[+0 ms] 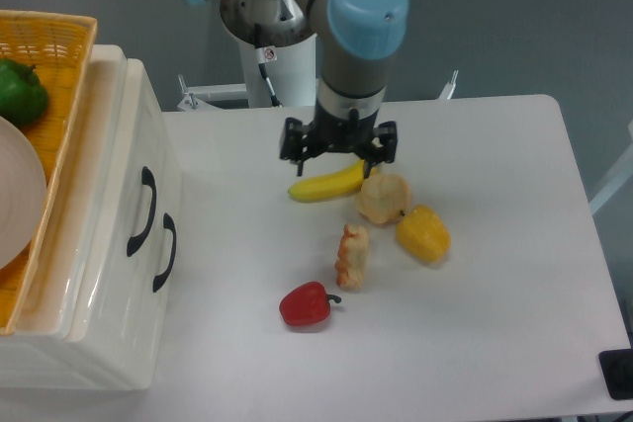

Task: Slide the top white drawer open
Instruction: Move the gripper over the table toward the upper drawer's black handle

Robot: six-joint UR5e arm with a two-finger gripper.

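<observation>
While the top white drawer [99,234] sits shut at the table's [495,343] left edge under an orange basket [45,56], the gripper [337,149] hangs open above a banana [321,185]; beside it lie a bun [384,198], yellow pepper [423,233], red pepper [305,304].

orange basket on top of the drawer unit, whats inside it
Inside the orange wicker basket sit a green pepper and a white plate. The plate covers whatever is beneath it.
</observation>
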